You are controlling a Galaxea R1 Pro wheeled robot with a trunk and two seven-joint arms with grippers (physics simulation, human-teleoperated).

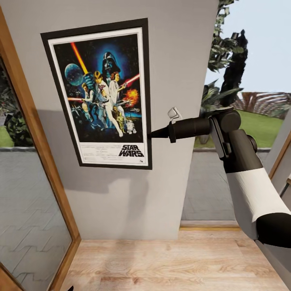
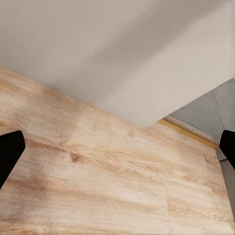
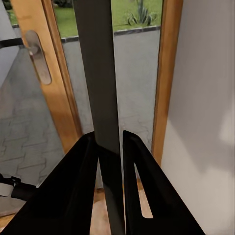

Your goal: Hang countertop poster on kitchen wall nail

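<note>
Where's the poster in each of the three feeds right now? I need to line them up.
Head view: the poster is upper left, held out in front of the grey wall, its right edge pinched by the right gripper.
Left wrist view: no poster; wood floor meeting the wall.
Right wrist view: the poster is seen edge-on, a dark strip running up the middle from between the fingers.
Shared landmark: the grey wall.

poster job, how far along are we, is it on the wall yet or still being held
Done: the Star Wars poster is off the countertop and held up in front of the grey wall, tilted. In hand: the right pincer grips its right edge; the right wrist view shows both fingers clamping the black frame edge-on. Left: seating it on a nail, which I cannot see, then letting go. The left pincer is open over the wooden floor.
</note>
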